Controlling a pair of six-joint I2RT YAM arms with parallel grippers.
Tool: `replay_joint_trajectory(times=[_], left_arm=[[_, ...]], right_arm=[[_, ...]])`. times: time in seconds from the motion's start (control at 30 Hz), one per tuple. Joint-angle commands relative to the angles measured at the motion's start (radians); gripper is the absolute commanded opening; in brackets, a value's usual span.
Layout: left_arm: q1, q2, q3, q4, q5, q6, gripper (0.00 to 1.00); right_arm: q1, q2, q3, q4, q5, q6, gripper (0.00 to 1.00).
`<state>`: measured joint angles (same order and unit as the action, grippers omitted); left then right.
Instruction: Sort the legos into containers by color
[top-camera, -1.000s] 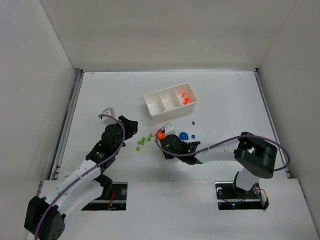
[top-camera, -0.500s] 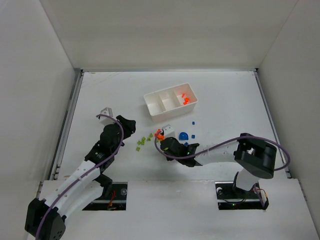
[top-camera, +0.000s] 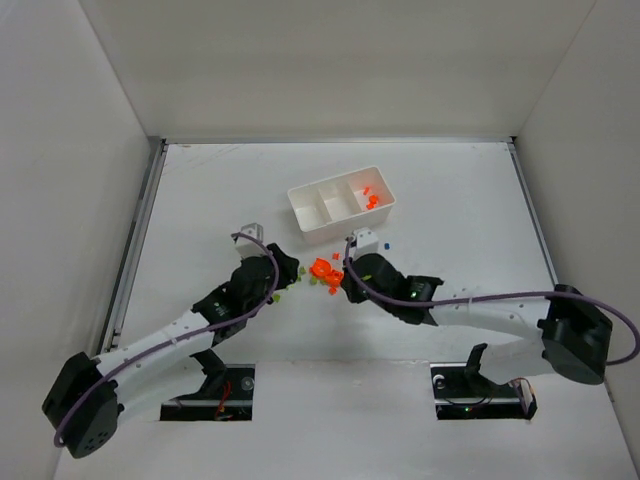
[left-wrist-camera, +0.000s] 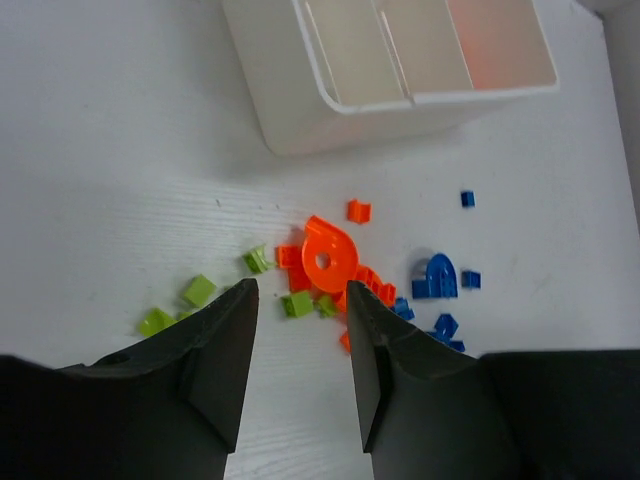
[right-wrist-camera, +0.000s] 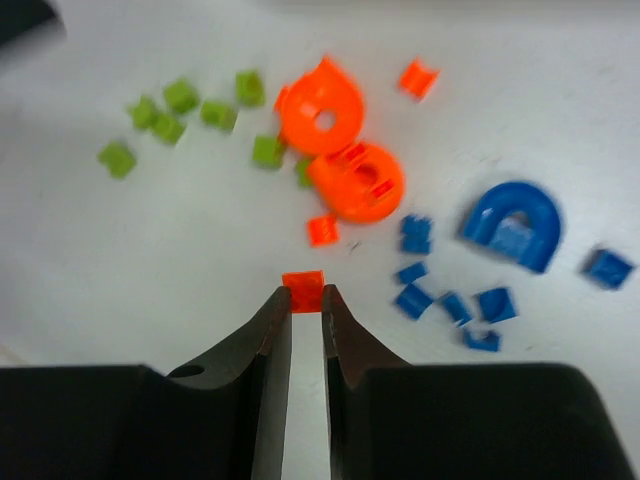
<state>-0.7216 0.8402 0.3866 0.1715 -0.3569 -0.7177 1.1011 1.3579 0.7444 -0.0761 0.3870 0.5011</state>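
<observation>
The legos lie in a pile in front of the white three-compartment tray (top-camera: 303, 218). Two rounded orange pieces (right-wrist-camera: 322, 118) sit in the pile's middle, with yellow-green bricks (right-wrist-camera: 180, 97) on one side and blue bricks with a blue arch (right-wrist-camera: 513, 225) on the other. My right gripper (right-wrist-camera: 303, 298) is shut on a small orange brick (right-wrist-camera: 303, 290), well above the table beside the pile (top-camera: 322, 268). My left gripper (left-wrist-camera: 298, 292) is open and empty, with its fingertips well above some green bricks (left-wrist-camera: 298, 303). Several orange bricks (top-camera: 372, 198) lie in the tray's right compartment.
The tray (left-wrist-camera: 300, 130) stands just beyond the pile; its left and middle compartments show no bricks. Both grippers, left (top-camera: 288, 270) and right (top-camera: 341, 282), are close together at the pile. White walls enclose the table on three sides.
My left gripper has moved right, over the green bricks. My right arm has stretched out, its elbow swinging right, and its gripper now sits on the near right side of the orange pieces.
</observation>
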Motion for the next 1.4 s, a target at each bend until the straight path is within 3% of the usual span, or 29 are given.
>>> replay_joint_trajectory(times=[0.0,0.1,0.3,0.6,0.73,0.87,1.13,1.37], left_arm=[[-0.113,0.077,0.031,0.092,-0.063,0.018,0.37],[-0.219,0.190,0.067,0.128,-0.108,0.020,0.36],[-0.336,0.339,0.119,0.160,-0.165,0.029,0.36],[-0.390,0.507,0.161,0.171,-0.160,0.026,0.36],[-0.384,0.543,0.172,0.171,-0.154,0.030,0.36],[-0.382,0.586,0.181,0.171,-0.151,0.037,0.36],[-0.371,0.708,0.238,0.166,-0.096,0.063,0.36],[-0.364,0.752,0.267,0.151,-0.119,0.081,0.37]], right_arm=[[-0.123,-0.078,0.047,0.025,-0.010,-0.044,0.21],[-0.256,-0.069,0.117,0.067,-0.057,-0.081,0.21],[-0.466,0.108,0.294,0.113,-0.128,-0.151,0.21],[-0.597,0.360,0.532,0.099,-0.111,-0.207,0.22],[-0.613,0.424,0.587,0.090,-0.122,-0.211,0.32],[-0.608,0.426,0.593,0.088,-0.115,-0.214,0.46],[-0.591,0.314,0.500,0.119,-0.108,-0.191,0.46],[-0.539,0.155,0.305,0.197,-0.105,-0.128,0.45]])
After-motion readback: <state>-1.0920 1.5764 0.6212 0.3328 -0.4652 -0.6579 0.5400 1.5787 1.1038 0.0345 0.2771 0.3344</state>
